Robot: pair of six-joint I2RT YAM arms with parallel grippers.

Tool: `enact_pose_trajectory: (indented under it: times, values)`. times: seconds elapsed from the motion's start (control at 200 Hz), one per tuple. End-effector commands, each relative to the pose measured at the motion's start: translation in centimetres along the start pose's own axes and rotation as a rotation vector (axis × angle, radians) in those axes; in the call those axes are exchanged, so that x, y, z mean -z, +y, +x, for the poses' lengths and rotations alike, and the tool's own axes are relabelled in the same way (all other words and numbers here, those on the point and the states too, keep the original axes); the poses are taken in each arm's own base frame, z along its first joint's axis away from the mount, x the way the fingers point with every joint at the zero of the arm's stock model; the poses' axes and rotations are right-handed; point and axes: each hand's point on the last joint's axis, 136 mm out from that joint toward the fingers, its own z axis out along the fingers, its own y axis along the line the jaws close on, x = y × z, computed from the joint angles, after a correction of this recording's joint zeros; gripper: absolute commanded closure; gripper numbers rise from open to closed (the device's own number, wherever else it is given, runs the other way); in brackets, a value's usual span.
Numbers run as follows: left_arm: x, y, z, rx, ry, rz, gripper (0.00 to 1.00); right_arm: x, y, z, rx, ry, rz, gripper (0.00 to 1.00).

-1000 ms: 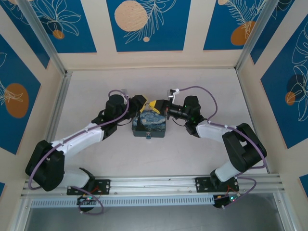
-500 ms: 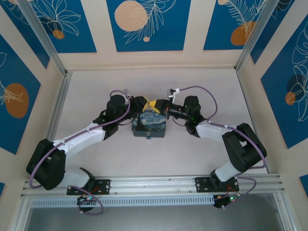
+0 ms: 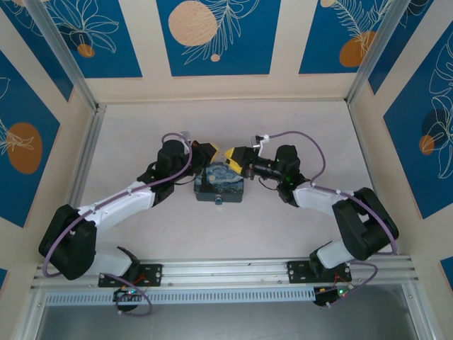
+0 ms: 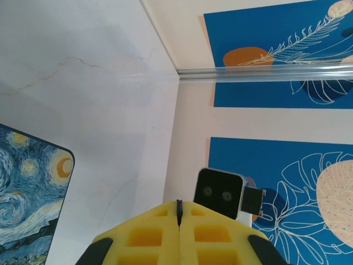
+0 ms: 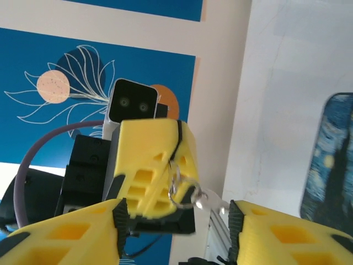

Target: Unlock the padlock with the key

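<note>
My left gripper (image 3: 211, 150) is shut; a thin dark metal sliver (image 4: 178, 211) sticks out of the seam between its yellow fingers (image 5: 151, 160). A small wire ring (image 5: 181, 190) hangs from that seam, and the silvery key (image 5: 212, 200) dangles from it. My right gripper (image 5: 175, 221) stands open facing the left one, with the ring and key in the gap between its fingers. In the top view the right gripper (image 3: 231, 153) sits just right of the left one, above the tin. A tiny silvery piece, probably the padlock (image 3: 218, 200), hangs at the tin's front edge.
The dark-blue swirl-painted tin (image 3: 219, 183) lies on the white table below both grippers; its corner shows in the left wrist view (image 4: 27, 187) and its edge in the right wrist view (image 5: 331, 165). Purple cables (image 3: 297, 136) loop over the arms. Blue patterned walls enclose the table.
The right gripper has pulled back to the right, away from the left gripper it was touching; a small gap now separates them. The left arm has stayed put.
</note>
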Motion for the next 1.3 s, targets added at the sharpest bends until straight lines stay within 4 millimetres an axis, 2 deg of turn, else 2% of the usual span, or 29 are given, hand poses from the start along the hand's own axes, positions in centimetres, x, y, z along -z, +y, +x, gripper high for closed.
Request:
enact_pose_trajectory:
  times: [0.0,0.095,0.18,0.355,0.55,0.855,1.295]
  values:
    - [0.8,-2.1,-0.1,-0.079,-0.014,0.036,1.00,2.2,0.0,-0.4,0.031,-0.047,0.033,0.46]
    - [1.0,-2.7,0.0,-0.139,-0.013,0.046,1.00,3.1,0.5,-1.0,0.043,-0.067,0.048,0.46]
    - [1.2,-3.2,0.0,-0.188,-0.013,0.055,1.00,3.1,1.4,-1.5,0.062,-0.069,0.048,0.48]
    - [1.5,-4.3,0.1,-0.250,-0.008,0.095,1.00,1.7,3.5,-2.6,0.092,-0.055,0.020,0.54]
    - [1.4,-5.0,0.3,-0.271,0.003,0.125,1.00,-0.4,4.5,-2.9,0.097,-0.033,-0.013,0.57]
    - [1.4,-5.3,0.1,-0.262,-0.018,0.138,1.00,-3.0,3.7,-1.9,0.071,0.008,-0.028,0.58]
    - [1.4,-5.1,-0.2,-0.258,-0.036,0.134,1.00,-3.4,2.7,-0.9,0.014,0.008,-0.095,0.65]
